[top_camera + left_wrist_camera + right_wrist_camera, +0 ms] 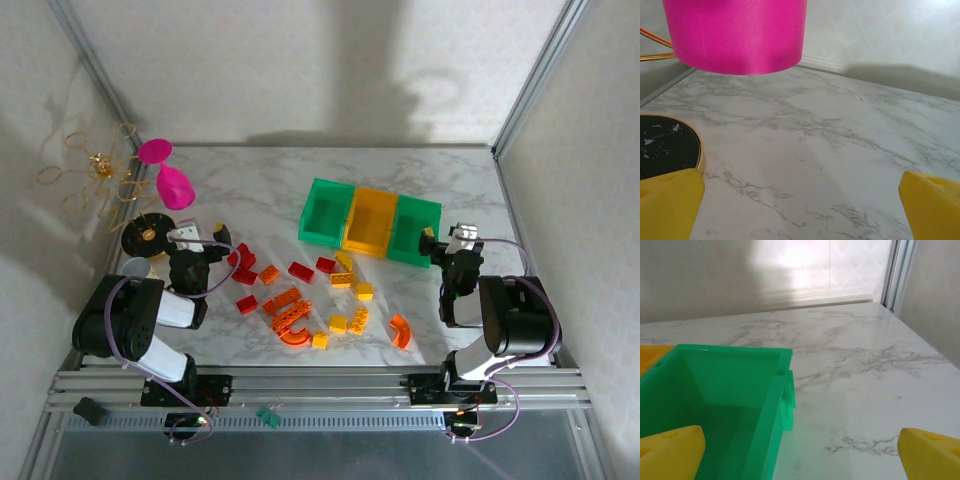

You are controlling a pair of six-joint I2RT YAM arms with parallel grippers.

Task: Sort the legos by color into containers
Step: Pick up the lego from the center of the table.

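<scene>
Now both claws are wide open, and the bricks wait between them

Right now no brick is held. The left claw [212, 238] is spread wide. In its own camera the 2 yellow fingertips [670, 200] sit in the lower corners, with bare marble table [830, 150] between them. It faces the pink goblet [735, 35] at the top left and the black-and-gold disc [665, 145] at the left edge, not the bricks.

The right claw [440, 240] is spread wide too and pinches nothing. In its camera it hangs over the near end of a green bin [730, 370] at the lower left.

The legos [300, 300] lie loose on the table in the lower middle of the top view, between the 2 arms. The 3 containers [368, 222] stand in a row above them: green, yellow-orange, green. The row runs left to right and drops a little toward the right. From above they look empty.

Which way to go? From the left claw, the red bricks [243, 262] lie just to its right, very near. From the right claw, the closest piece is the orange arch [400, 332], lower in the frame and a bit left. I think the left arm is nearer to most of the pile, but it must turn right, away from the goblet.

The long orange brick [287, 297] lies slanted, from lower left up to the right — a claw would best close across its short side.

No words, brand marks or labels can be read anywhere.
</scene>
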